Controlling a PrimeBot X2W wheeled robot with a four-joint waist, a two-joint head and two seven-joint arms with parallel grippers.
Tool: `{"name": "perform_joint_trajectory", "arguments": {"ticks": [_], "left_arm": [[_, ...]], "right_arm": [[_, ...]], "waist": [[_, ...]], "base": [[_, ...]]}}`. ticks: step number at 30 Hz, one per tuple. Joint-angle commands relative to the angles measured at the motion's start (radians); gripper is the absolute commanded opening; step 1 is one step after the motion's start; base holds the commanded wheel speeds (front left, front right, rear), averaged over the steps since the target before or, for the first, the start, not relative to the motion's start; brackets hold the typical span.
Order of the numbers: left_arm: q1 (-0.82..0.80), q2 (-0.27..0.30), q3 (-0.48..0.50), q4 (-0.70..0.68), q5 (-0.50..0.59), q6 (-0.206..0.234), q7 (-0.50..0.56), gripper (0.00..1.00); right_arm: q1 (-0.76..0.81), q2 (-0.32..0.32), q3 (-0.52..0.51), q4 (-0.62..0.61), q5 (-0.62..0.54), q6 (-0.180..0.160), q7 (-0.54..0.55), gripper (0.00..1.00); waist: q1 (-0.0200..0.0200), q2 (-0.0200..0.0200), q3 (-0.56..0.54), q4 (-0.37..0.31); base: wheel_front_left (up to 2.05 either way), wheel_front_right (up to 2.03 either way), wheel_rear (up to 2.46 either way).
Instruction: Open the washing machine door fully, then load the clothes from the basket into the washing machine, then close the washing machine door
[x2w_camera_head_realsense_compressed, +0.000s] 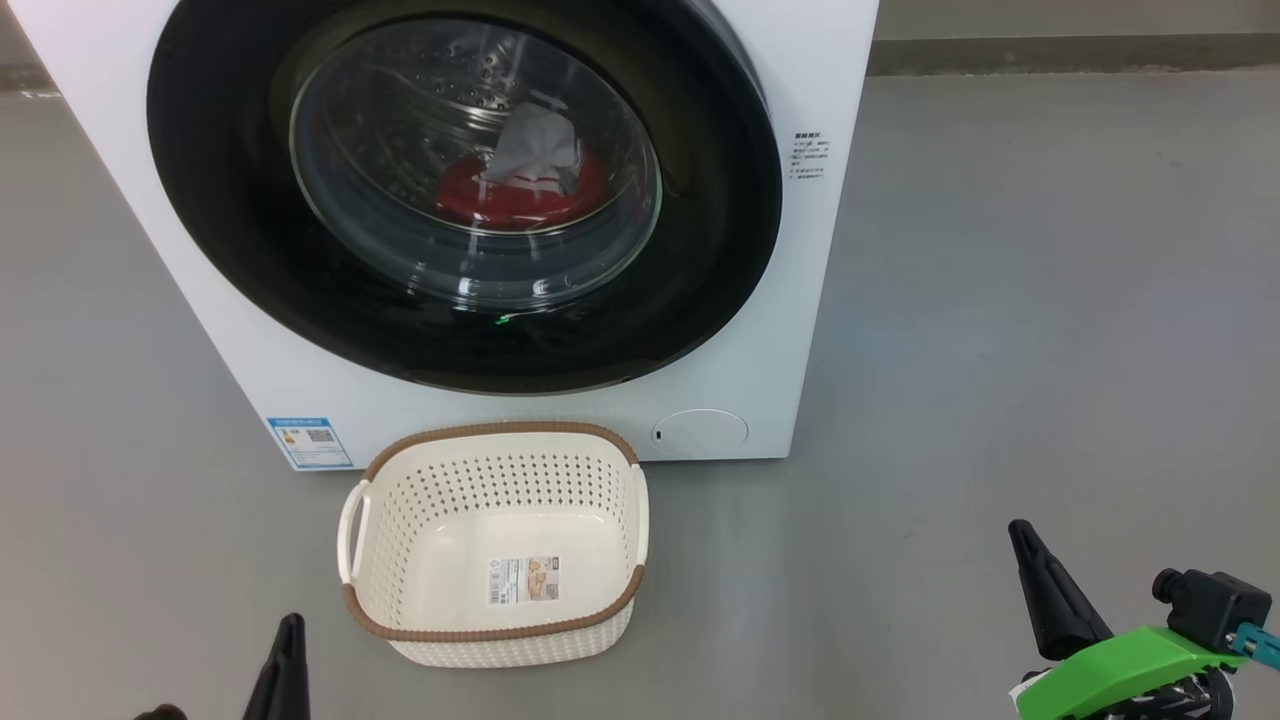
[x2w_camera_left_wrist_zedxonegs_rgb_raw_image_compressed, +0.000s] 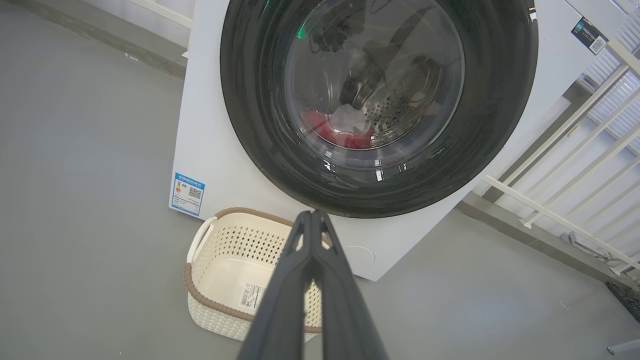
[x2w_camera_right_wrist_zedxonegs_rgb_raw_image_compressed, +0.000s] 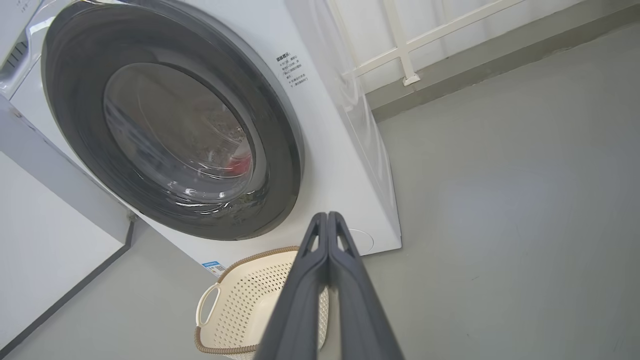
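Basket (x2w_camera_head_realsense_compressed: 500, 478) lies between left tool (x2w_camera_head_realsense_compressed: 289, 640) and right tool (x2w_camera_head_realsense_compressed: 1030, 560) (both pinched together).

The washing machine (x2w_camera_head_realsense_compressed: 820, 300) stands on the floor (x2w_camera_head_realsense_compressed: 1000, 300) near its far edge, the washing machine door (x2w_camera_head_realsense_compressed: 250, 250) closed on its front. The clothes (x2w_camera_head_realsense_compressed: 520, 195) lie inside, behind the door. The basket (x2w_camera_head_realsense_compressed: 497, 432) stands on the floor just before the machine, below the door.

Grey floor (x2w_camera_head_realsense_compressed: 1000, 300), white railing (x2w_camera_right_wrist_zedxonegs_rgb_raw_image_compressed: 398, 45) against the wall, grey skirting strip (x2w_camera_right_wrist_zedxonegs_rgb_raw_image_compressed: 500, 60), white side panel (x2w_camera_right_wrist_zedxonegs_rgb_raw_image_compressed: 45, 240)
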Motion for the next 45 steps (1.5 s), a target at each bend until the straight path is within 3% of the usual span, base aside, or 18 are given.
{"name": "perform_joint_trajectory", "arguments": {"ticks": [1,45], "left_arm": [[-0.045,0.007,0.019,-0.017,-0.027,-0.007,0.005,0.00],[-0.103,-0.014,0.097,0.017,-0.442,-0.021,0.129,0.00]], "right_arm": [[-0.030,-0.005,-0.009,-0.029,0.024,0.000,0.007,0.00],[-0.028,0.065,-0.092,-0.057,0.413,-0.001,0.138,0.00]], "waist": [[-0.0002,0.0000,0.000,0.000],[-0.0002,0.0000,0.007,-0.014]], "base": [[0.00,0.00,0.00],[0.00,0.00,0.00]]}}
